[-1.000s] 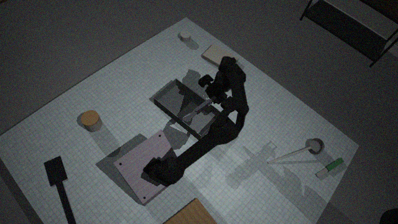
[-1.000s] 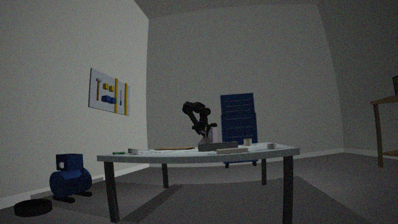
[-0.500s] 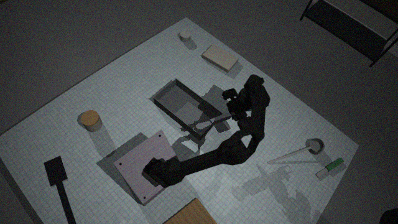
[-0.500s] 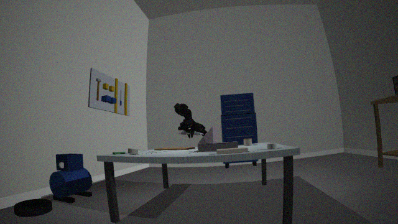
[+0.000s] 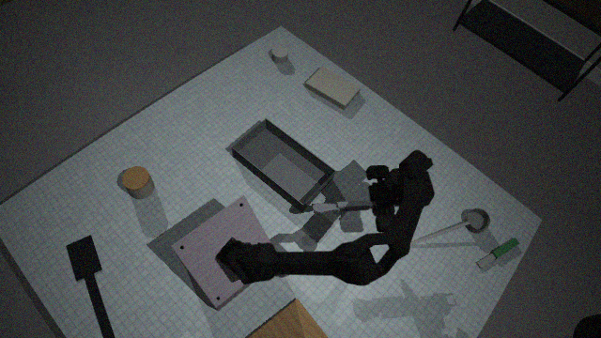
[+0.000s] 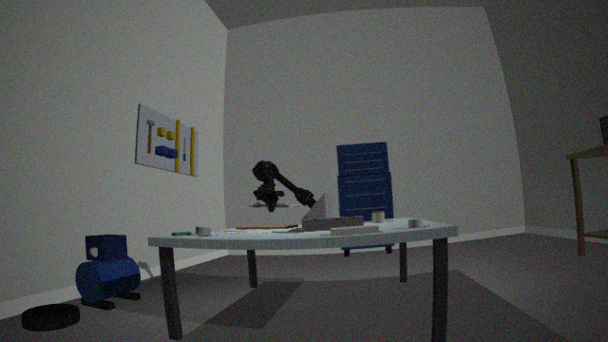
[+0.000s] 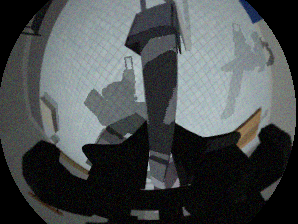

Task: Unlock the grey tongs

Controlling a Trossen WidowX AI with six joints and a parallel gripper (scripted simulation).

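Observation:
My gripper (image 5: 375, 206) (image 6: 271, 207) (image 7: 156, 121) is shut on the grey tongs (image 5: 329, 207) (image 6: 291, 205) (image 7: 160, 85) and holds them in the air above the table. In the exterior view the tongs look about level, with ends showing on both sides of the gripper. In the top view they stick out left from the fingers, near the right corner of the roasting tin (image 5: 297, 145) (image 6: 332, 223). Their arms look close together; whether the lock is engaged cannot be told. The wooden board (image 5: 286, 321) (image 6: 266, 226) (image 7: 251, 131) lies at the bottom edge of the top view, away from the tongs.
A tilted pinkish panel (image 5: 211, 230) (image 6: 320, 209) stands between the tin and the board, under the arm's base end. An orange-topped jar (image 5: 136, 178), a black spatula (image 5: 84, 255), a beige block (image 5: 332, 86), a small cup (image 5: 280, 53), a ladle (image 5: 475, 220) and a green marker (image 5: 504, 248) lie around.

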